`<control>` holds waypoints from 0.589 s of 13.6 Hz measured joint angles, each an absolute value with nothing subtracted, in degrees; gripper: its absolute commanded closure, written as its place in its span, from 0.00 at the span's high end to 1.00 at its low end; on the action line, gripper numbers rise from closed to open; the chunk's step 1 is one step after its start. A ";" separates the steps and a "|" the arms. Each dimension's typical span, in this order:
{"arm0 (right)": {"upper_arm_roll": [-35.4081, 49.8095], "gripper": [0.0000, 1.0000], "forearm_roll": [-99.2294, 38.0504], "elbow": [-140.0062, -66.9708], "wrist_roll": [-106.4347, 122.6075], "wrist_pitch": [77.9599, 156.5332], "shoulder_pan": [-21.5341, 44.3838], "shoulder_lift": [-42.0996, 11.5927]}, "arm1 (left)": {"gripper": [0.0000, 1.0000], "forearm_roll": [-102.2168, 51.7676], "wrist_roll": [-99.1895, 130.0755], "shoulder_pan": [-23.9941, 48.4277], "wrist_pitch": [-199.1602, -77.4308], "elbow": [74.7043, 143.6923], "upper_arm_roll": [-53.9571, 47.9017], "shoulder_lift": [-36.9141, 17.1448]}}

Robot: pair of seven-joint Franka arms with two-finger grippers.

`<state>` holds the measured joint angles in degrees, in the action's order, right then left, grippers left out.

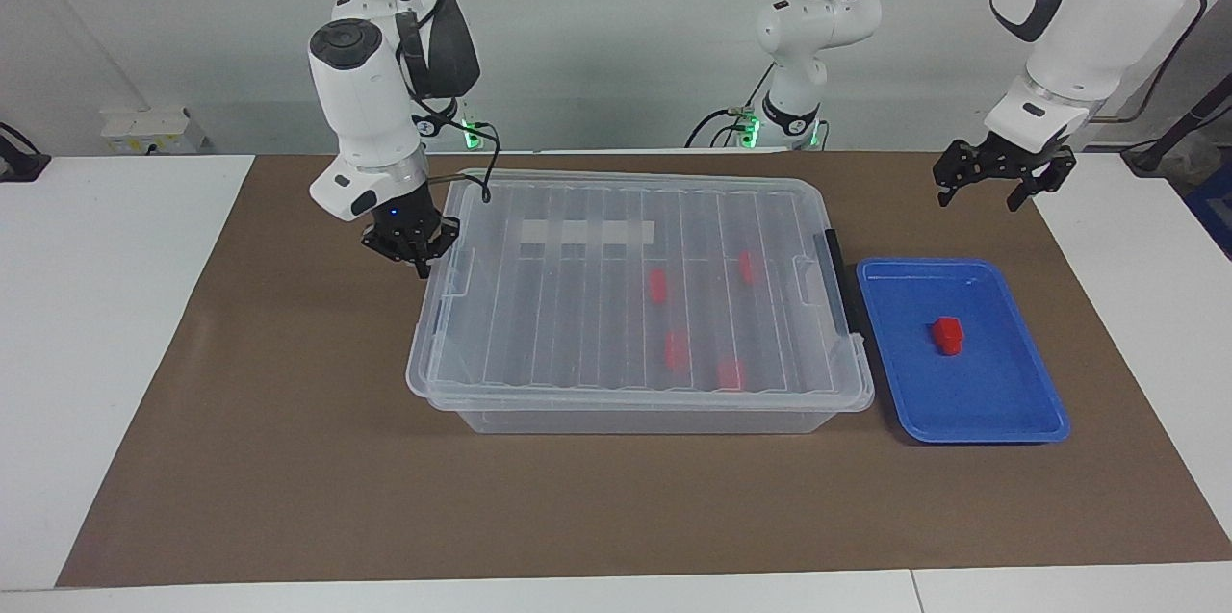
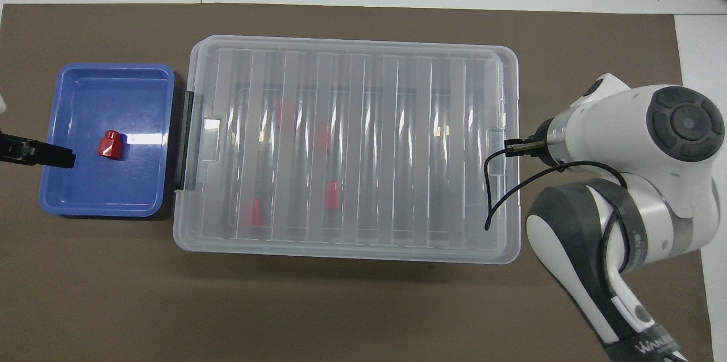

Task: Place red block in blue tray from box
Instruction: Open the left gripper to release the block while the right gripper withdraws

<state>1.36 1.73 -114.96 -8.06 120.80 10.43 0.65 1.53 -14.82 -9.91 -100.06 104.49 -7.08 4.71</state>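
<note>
One red block (image 1: 947,335) (image 2: 109,144) lies in the blue tray (image 1: 1001,394) (image 2: 130,191), free of any gripper. The clear box (image 1: 577,324) (image 2: 397,152) sits beside the tray with its lid on. Several more red blocks show through the lid, such as one (image 1: 657,286) (image 2: 333,194). My left gripper (image 1: 982,192) hangs open and empty, high above the mat by the tray's edge nearest the robots. In the overhead view only one of its fingers (image 2: 45,155) shows. My right gripper (image 1: 421,265) is shut, tip down at the lid's rim at the right arm's end of the box.
A brown mat (image 1: 289,459) covers the table under the box and the tray. A black clip (image 1: 835,278) on the box end faces the tray. The right arm's wrist and cable (image 2: 625,140) hang over the other end of the box.
</note>
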 measured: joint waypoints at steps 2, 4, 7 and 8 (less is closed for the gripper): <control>1.37 0.00 1.42 -114.96 -8.06 120.80 10.53 0.65 | 1.00 1.53 -14.82 -9.21 -95.04 101.90 -7.85 4.71; 1.37 0.00 1.39 -114.96 -8.06 120.80 10.68 0.65 | 1.00 1.53 -13.89 -8.05 -90.09 98.29 -9.22 4.75; 1.25 0.00 1.30 -114.95 -8.06 120.66 10.56 1.08 | 1.00 1.54 -7.11 -4.10 -87.77 96.68 -9.59 4.86; 1.15 0.08 1.28 -114.95 -8.06 120.04 10.18 1.54 | 1.00 1.55 -5.87 -3.64 -87.79 96.69 -9.63 4.86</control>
<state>1.15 1.28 -114.95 -8.06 120.04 10.18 1.54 1.55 -5.87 -3.64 -87.79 96.69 -9.63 4.86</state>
